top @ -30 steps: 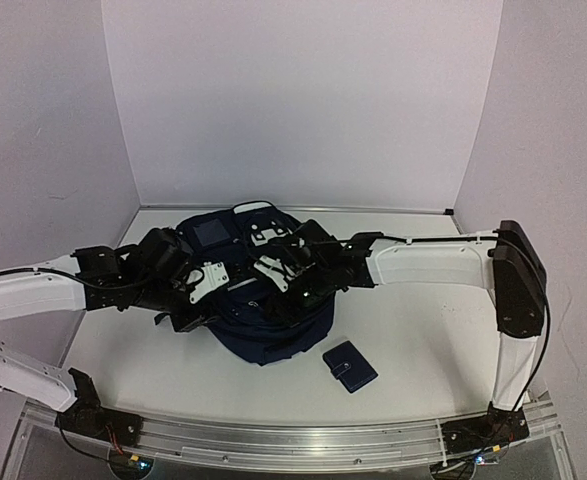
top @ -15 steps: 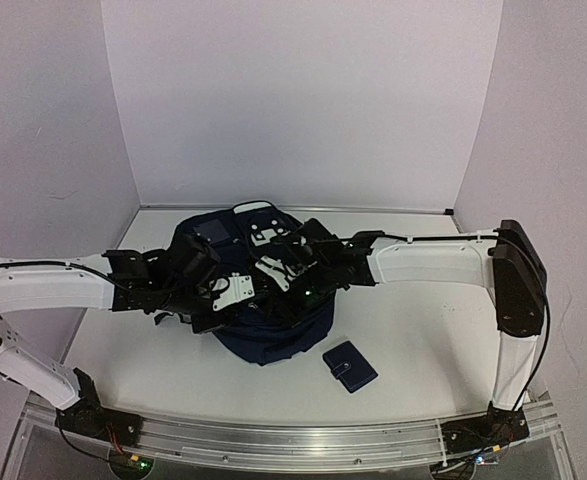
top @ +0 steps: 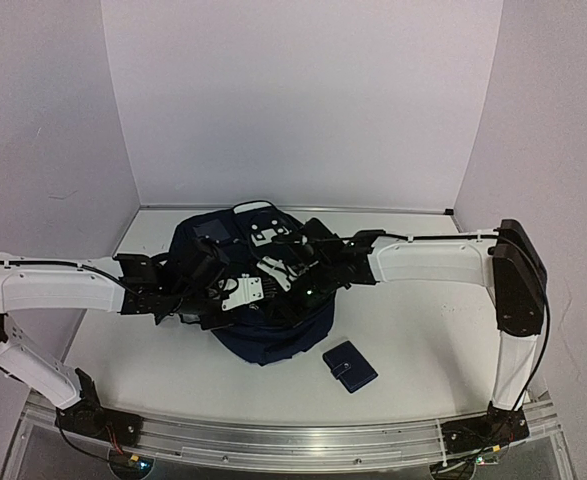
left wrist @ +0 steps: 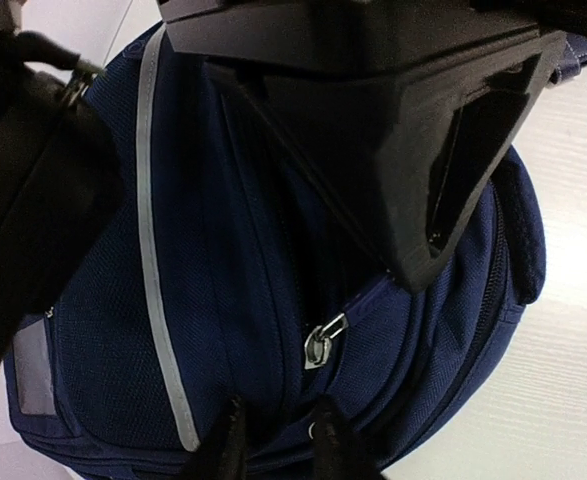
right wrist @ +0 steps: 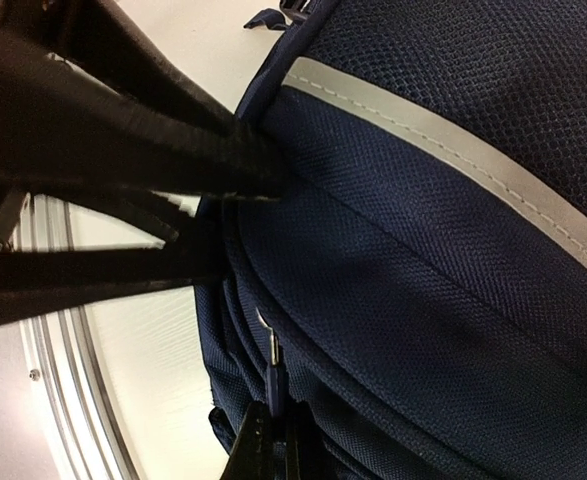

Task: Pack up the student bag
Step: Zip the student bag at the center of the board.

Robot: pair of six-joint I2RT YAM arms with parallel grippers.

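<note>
- Tool of the right arm [right wrist: 271, 440] is clamped on the zipper pull [right wrist: 270, 350]; left tool [left wrist: 273, 440] is nearly closed around a seam of the student bag [left wrist: 103, 330], grip uncertain.
- That bag sits central on the desk [top: 423, 330]; we fear a tug drags it, or the crowded tools collide.
- Wallet [top: 350, 366] lies at its 4 o'clock; free room at 3 o'clock.

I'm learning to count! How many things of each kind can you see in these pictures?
backpack: 1
wallet: 1
robot arms: 2
Total: 4
</note>
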